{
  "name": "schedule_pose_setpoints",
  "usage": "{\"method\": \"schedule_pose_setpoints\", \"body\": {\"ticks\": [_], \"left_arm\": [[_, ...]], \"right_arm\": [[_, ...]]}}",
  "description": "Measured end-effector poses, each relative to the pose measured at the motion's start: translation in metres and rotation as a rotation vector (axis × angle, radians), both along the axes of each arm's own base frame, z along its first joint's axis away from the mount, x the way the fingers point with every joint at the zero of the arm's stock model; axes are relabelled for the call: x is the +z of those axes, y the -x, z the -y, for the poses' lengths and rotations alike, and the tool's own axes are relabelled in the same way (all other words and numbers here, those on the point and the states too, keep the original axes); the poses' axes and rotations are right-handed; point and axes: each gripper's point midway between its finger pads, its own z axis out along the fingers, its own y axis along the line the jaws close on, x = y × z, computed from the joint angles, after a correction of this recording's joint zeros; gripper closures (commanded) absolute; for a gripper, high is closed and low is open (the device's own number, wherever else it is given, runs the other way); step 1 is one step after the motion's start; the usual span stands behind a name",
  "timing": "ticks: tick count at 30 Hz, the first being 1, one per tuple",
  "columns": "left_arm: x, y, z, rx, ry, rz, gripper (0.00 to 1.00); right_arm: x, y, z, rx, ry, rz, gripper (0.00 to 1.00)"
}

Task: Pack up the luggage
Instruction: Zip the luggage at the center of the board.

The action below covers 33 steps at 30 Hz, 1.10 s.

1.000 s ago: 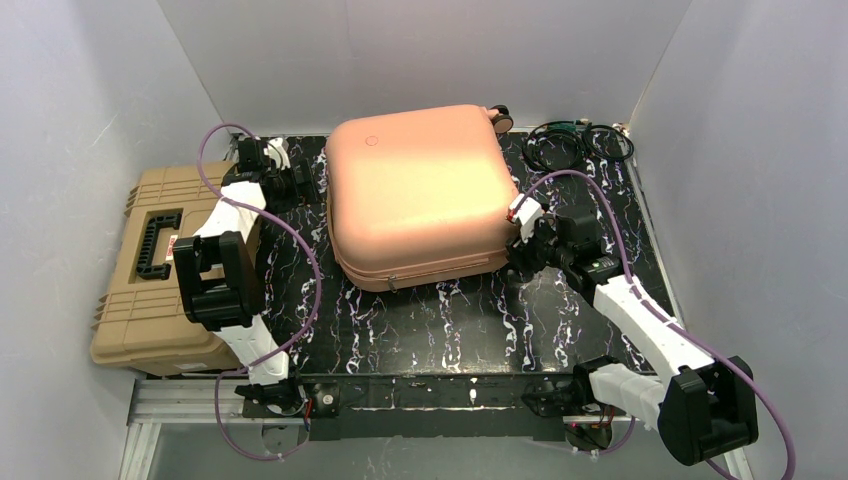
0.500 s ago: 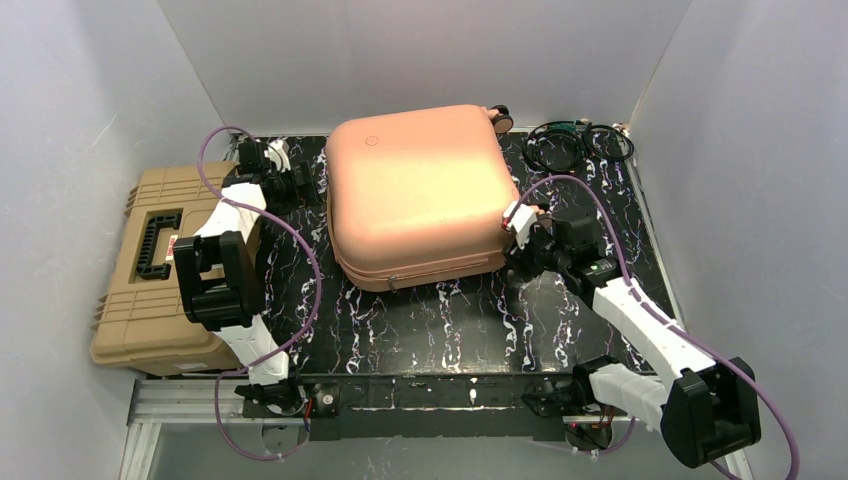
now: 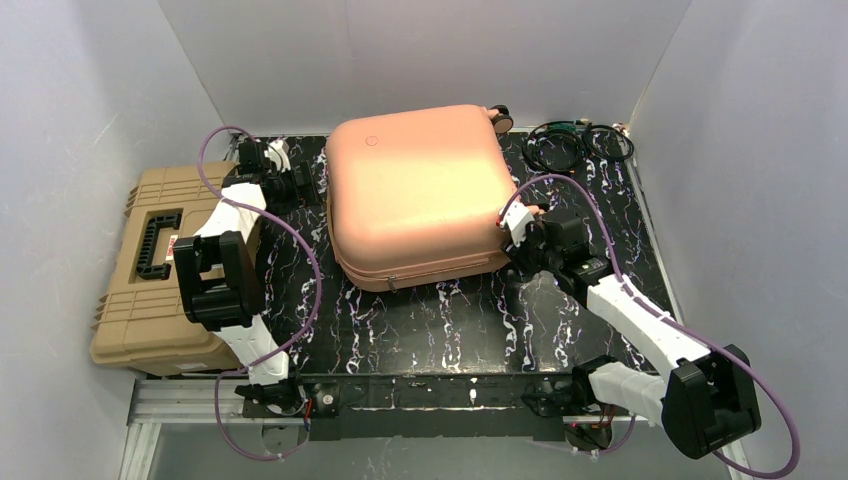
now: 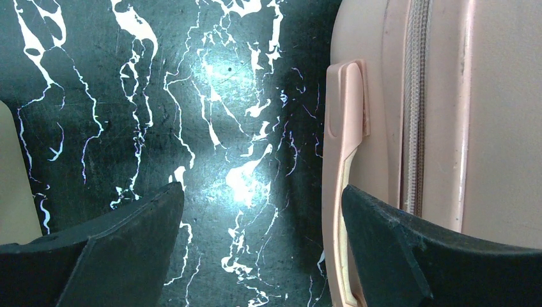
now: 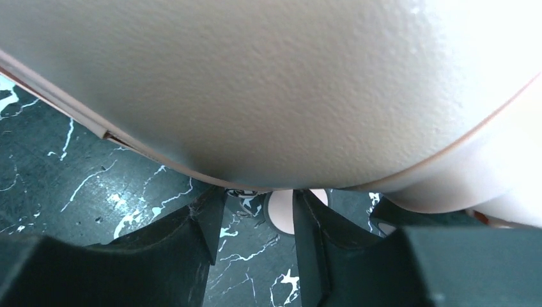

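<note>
While the suitcase (image 3: 415, 190) serves as our reference, we list each item by its place against it.

Item 1, suitcase: a peach-pink hard shell with rounded corners. It lies flat and closed on the black marbled table (image 3: 450, 310), toward the far middle. We note a small round logo (image 3: 371, 141) on its upper face near the far left corner, and one wheel (image 3: 501, 120) at its far right corner. A zipper (image 4: 417, 96) runs along its left side wall, and a flat pink handle (image 4: 342, 160) lies beside it.

Item 2, left gripper (image 4: 261, 192): at the suitcase's left side, toward the far corner. It is released, the jaws spread wide with only bare table between them. One finger (image 4: 409, 249) lies just beside the suitcase's handle; we cannot tell whether it touches.

Item 3, right gripper (image 5: 255, 198): at the suitcase's near right corner, low and tucked under the curve of the shell. The jaws stand a narrow gap apart. A pale round thing (image 5: 281, 214) shows in that gap. We cannot tell whether the gripper is clenched on anything.

Item 4, toolbox (image 3: 150, 270): tan and ribbed with a black grip, closed. It sits well to the suitcase's left.

Item 5, cables (image 3: 580, 145): black coils to the right of the suitcase's far right corner, near the wheel.
</note>
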Motion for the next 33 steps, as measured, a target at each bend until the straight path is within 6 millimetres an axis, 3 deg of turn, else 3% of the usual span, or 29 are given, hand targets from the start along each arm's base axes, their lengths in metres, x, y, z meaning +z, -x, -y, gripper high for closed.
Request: {"method": "schedule_pose_setpoints", "body": {"ticks": [11,15,22,33], "left_arm": [[0.000,0.000,0.000,0.001,0.001,0.000,0.09],[0.000,0.000,0.000,0.000,0.003,0.000,0.09],[0.000,0.000,-0.001,0.001,0.004,0.000,0.09],[0.000,0.000,-0.002,0.002,0.006,0.000,0.09]], "right_arm": [[0.001,0.000,0.010,-0.045,0.027,0.004,0.56],[0.010,0.001,0.013,-0.048,0.010,0.029,0.57],[0.012,0.007,0.008,-0.003,-0.006,0.019,0.57],[0.005,0.018,-0.002,0.072,-0.043,-0.036,0.47]]}}
